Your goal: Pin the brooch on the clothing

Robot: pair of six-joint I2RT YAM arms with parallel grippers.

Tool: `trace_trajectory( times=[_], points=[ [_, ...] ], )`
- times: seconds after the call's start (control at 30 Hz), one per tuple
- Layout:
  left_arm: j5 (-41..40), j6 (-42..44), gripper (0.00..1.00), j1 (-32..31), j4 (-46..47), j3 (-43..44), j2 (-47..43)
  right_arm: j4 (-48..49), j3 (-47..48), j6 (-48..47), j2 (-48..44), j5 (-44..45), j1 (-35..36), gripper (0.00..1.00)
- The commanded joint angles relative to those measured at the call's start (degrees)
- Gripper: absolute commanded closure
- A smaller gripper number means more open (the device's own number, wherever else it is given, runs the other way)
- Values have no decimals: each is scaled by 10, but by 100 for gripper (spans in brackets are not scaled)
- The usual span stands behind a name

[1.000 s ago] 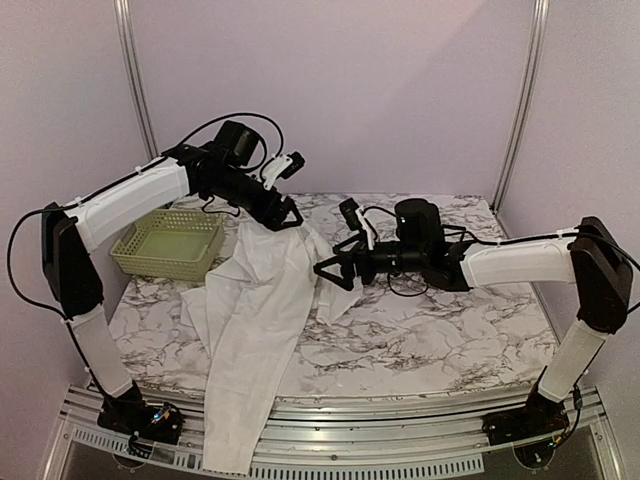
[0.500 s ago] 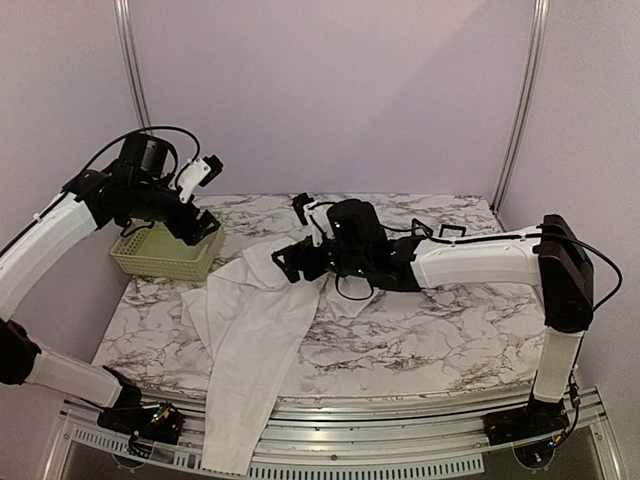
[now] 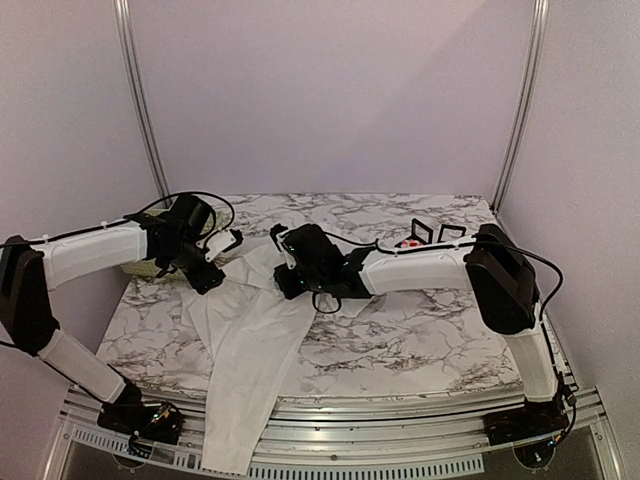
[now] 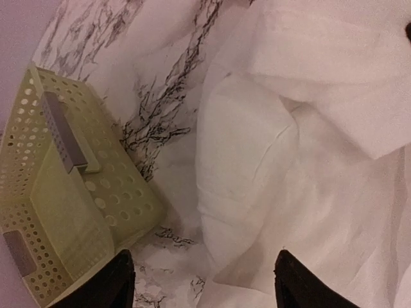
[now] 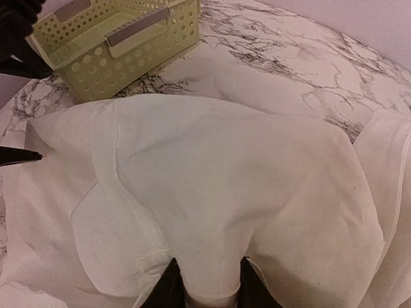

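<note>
Lying rumpled across the white, black-veined marble tabletop (image 3: 430,330), the large thin white shirt (image 3: 250,330) runs from the middle of the table toward the robot, and its lower part hangs over the near edge. The right gripper (image 5: 209,289) sits low on the upper part of the garment. Its 2 black fingers (image 5: 170,285) stand close together with a raised fold of the white cloth pinched between them, so it has hold of the shirt there. The left gripper (image 4: 202,289) hovers over the shirt's left edge, where cloth meets bare marble. Its jaws stand wide apart with nothing between them. Just beside it, at the table's left side, sits a pale green perforated plastic basket (image 4: 64,212) with grey handles, close to the cloth but not on it. Far back on the right, a small reddish object (image 3: 410,242) lies beside 2 small black stands (image 3: 437,232); it may be the brooch, but it is too small to tell.
</note>
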Motion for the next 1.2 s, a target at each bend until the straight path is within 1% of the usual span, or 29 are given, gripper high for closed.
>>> trace_trajectory(
  times=[0.0, 0.03, 0.1, 0.13, 0.17, 0.2, 0.23, 0.27, 0.33, 0.4, 0.53, 0.57, 0.63, 0.7, 0.77, 0.87, 0.97, 1.07, 1.17],
  points=[
    [-19, -3, 30, -10, 27, 39, 65, -35, -10, -7, -14, 55, -1, 90],
    [-15, -2, 31, -10, 25, 44, 76, -37, -20, -8, -26, 55, -6, 99],
    [-20, 1, 33, -11, 27, 49, 94, -32, -47, -9, -59, 43, -16, 100],
    [-25, 1, 38, -10, 30, 49, 100, -28, -62, -11, -78, 36, -23, 100],
    [-28, 2, 49, -11, 31, 51, 105, -25, -76, -12, -92, 30, -29, 100],
    [-31, 2, 64, -11, 32, 53, 108, -24, -89, -16, -114, 24, -37, 100],
    [-33, 1, 88, -11, 32, 56, 108, -24, -100, -22, -127, 17, -45, 100],
    [-35, -1, 100, -10, 29, 61, 104, -25, -112, -26, -145, 9, -53, 100],
    [-34, -1, 100, -9, 17, 80, 82, -23, -135, -35, -183, -14, -73, 100],
    [-58, -2, 100, -6, 12, 103, 31, -19, -156, -43, -222, -38, -92, 100],
    [-85, 13, 100, 9, 5, 171, -82, -10, -186, -77, -336, -98, -130, 100],
    [-88, 14, 100, 14, -9, 200, -101, -10, -188, -85, -357, -114, -139, 100],
    [-94, -3, 100, 27, -73, 285, -111, -10, -191, -97, -400, -166, -154, 100],
    [-93, -14, 100, 39, -107, 354, -126, -12, -192, -113, -441, -195, -157, 100],
    [-88, -20, 100, 42, -138, 405, -135, -16, -187, -131, -462, -216, -158, 100],
    [-83, -34, 100, 42, -177, 461, -149, -21, -173, -146, -474, -226, -159, 100],
    [-55, -46, 100, 42, -209, 493, -166, -5, -171, -148, -473, -212, -162, 100],
    [8, -52, 100, 42, -241, 491, -186, 15, -146, -148, -444, -199, -170, 100],
    [8, -55, 100, 42, -244, 479, -196, 61, -71, -148, -377, -171, -191, 100]
  ],
)
